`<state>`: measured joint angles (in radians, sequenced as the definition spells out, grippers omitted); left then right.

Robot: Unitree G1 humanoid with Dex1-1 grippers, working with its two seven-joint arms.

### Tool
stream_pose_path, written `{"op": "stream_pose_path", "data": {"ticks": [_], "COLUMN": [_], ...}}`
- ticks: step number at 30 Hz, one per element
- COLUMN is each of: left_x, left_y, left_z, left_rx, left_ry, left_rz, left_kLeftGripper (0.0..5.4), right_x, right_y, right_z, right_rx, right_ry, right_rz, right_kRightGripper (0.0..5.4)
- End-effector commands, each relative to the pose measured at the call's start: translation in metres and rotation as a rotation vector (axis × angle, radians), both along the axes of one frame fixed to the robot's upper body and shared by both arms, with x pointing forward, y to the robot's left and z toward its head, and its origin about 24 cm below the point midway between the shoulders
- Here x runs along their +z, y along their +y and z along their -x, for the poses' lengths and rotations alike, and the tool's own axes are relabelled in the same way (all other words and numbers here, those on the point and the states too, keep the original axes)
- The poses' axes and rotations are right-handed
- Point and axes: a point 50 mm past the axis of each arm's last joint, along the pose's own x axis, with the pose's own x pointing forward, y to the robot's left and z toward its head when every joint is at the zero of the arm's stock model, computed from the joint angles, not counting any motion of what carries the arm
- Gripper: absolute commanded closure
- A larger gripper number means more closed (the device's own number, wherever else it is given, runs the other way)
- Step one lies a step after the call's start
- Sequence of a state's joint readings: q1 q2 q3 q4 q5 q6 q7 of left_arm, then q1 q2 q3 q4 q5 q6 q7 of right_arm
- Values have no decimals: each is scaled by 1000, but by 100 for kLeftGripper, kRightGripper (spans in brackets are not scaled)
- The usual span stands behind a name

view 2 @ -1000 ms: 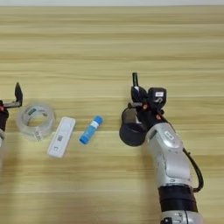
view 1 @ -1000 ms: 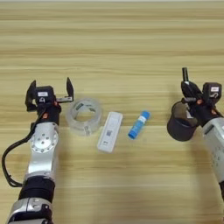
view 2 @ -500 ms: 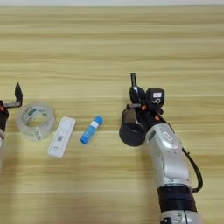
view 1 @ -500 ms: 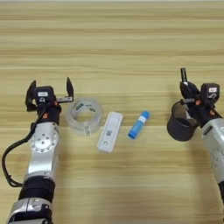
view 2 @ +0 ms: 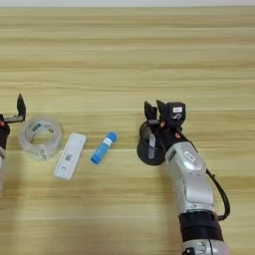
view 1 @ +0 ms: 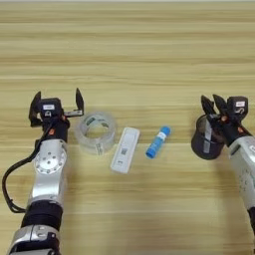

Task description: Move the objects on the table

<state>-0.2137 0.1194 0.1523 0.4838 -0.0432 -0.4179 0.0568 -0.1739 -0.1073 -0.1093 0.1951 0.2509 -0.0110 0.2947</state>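
- The dark mesh cup [view 2: 151,149] serves as landmark; it stands upright on the wide light-brown wooden table [view 1: 129,55], toward the robot's right.
- The right gripper [view 2: 155,110] sits at the cup's far rim, its two black fingers close together with only a narrow gap. A pale strip shows inside the cup; it may be the thin pen, dropped in or about to be let go, but I cannot tell whether the fingers are clamped on anything.
- To the cup's left lie three loose items in a row: nearest, a small blue tube with a white label [view 1: 158,141], lying slantwise; next, a flat white rectangular device [view 1: 125,149]; farthest, a clear tape roll [view 1: 95,132] resting flat on its side. They are near one another but not touching.
- The left gripper [view 1: 56,103] hovers beyond the tape roll, just beside it, fingers spread wide and holding nothing, idle.
- The cup's contents are hard to make out. In the right eye view the left gripper is cut off at the edge.
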Motion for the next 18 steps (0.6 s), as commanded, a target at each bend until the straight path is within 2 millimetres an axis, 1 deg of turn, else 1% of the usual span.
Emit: {"op": "stream_pose_path", "data": {"ticks": [1, 8, 14, 18], "left_x": [1, 1, 1, 1], "left_y": [-1, -1, -1, -1], "left_z": [-3, -3, -2, -2], "left_rx": [-2, -2, -3, -3], "left_ry": [8, 8, 8, 8], "left_rz": [-2, -3, -4, -4], "left_kLeftGripper": [0, 0, 0, 0], "right_x": [3, 6, 13, 15], "right_y": [0, -1, -4, -7], "right_z": [-3, -3, -2, -3], "right_rx": [2, -1, -13, -23], "right_ry": [-15, -28, -74, -81], "right_rz": [4, 0, 4, 3], "right_kRightGripper": [285, 206, 128, 89]}}
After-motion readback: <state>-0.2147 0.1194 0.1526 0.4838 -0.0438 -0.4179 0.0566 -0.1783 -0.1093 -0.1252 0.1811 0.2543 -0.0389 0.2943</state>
